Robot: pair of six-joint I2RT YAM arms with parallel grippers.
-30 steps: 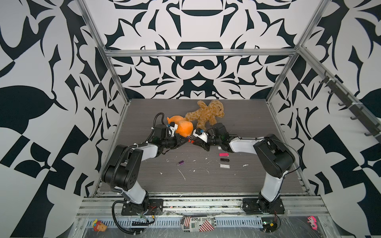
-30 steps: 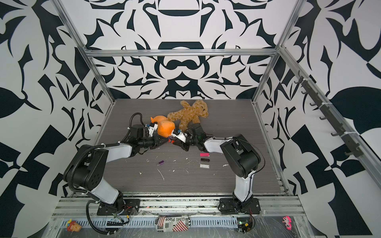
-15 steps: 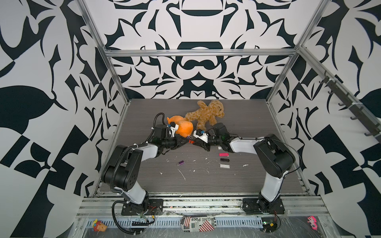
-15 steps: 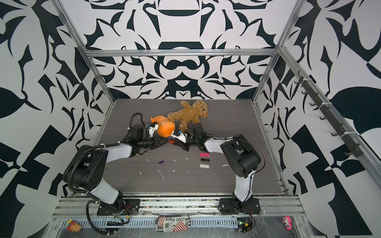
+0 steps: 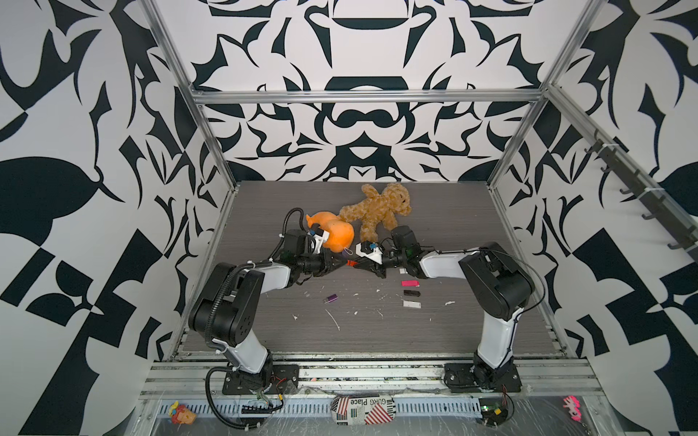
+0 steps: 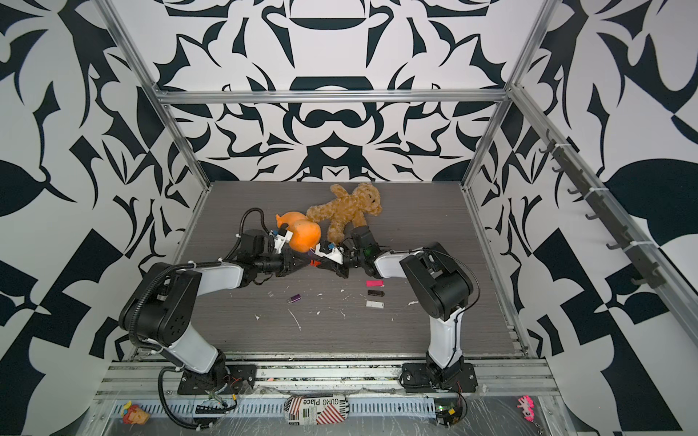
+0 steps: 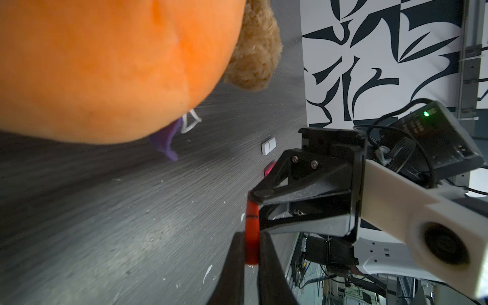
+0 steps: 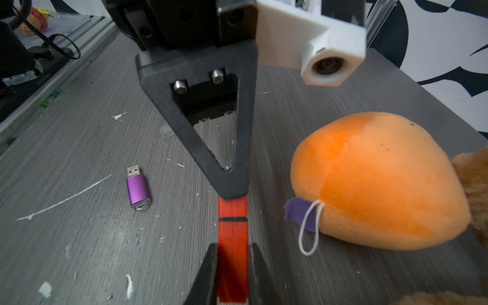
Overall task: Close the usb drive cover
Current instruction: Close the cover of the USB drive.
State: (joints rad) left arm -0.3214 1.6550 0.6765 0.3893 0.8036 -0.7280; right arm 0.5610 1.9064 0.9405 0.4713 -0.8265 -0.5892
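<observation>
- The red usb drive [image 8: 232, 237] spans the gap between the two arms' tips. It sits over the middle of the grey surface [image 5: 377, 332], just in front of the orange plush toy [image 5: 340, 236].
- The left fingers [image 7: 236, 264] are clenched on one end of the drive.
- The right fingers [image 8: 208, 274] are clenched on the other end. The two sets point at each other, nearly tip to tip.
- In the right wrist view, a thin dark line crosses the red body between the two grips. The parts on either side lie in line and close together.
- A brown teddy bear [image 5: 377, 213] lies behind, just beside the orange toy.
- A purple usb drive [image 8: 137, 188] lies flat on the surface, nearer the arm bases, with its metal plug bare.
- A pink drive [image 5: 410, 283], a black drive [image 5: 411, 292] and a white drive [image 5: 411, 304] lie in a short column near the right arm, each apart from the next.
- White flecks [image 5: 332, 319] are scattered over the surface.
</observation>
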